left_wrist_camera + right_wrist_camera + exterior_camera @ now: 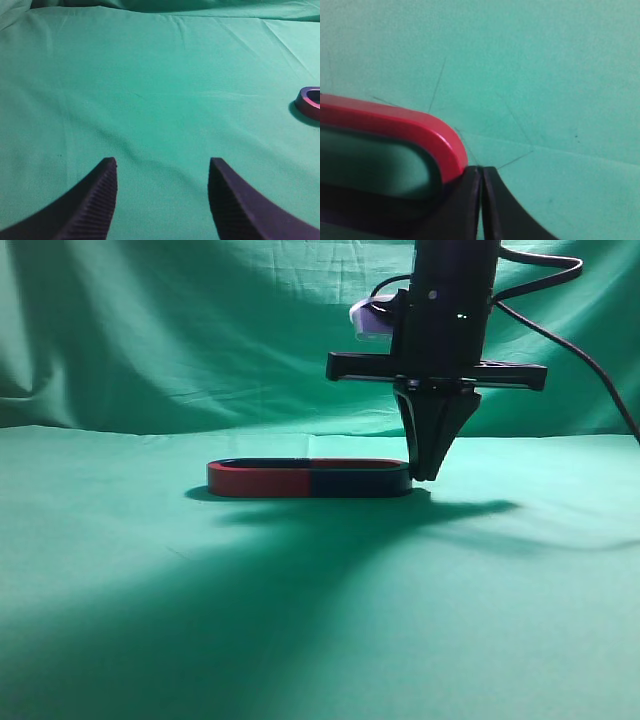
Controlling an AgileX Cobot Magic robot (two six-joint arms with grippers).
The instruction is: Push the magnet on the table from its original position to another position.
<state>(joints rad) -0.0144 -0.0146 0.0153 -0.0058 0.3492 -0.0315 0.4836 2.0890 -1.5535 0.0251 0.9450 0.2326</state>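
The magnet (310, 478) is a flat, elongated ring lying on the green cloth. In the exterior view its left half is red and its right half dark blue. My right gripper (425, 475) points straight down with its jaws shut and empty. Its tip touches the magnet's right end. In the right wrist view, the shut jaws (481, 169) press against the curved red end of the magnet (420, 130). My left gripper (162, 161) is open and empty over bare cloth, far from the magnet. Only one end of the magnet (309, 102) shows at that view's right edge.
Green cloth (320, 620) covers the table and hangs as a backdrop behind it. A black cable (590, 360) runs from the right arm towards the right edge. The arm casts a shadow on the cloth in front of the magnet.
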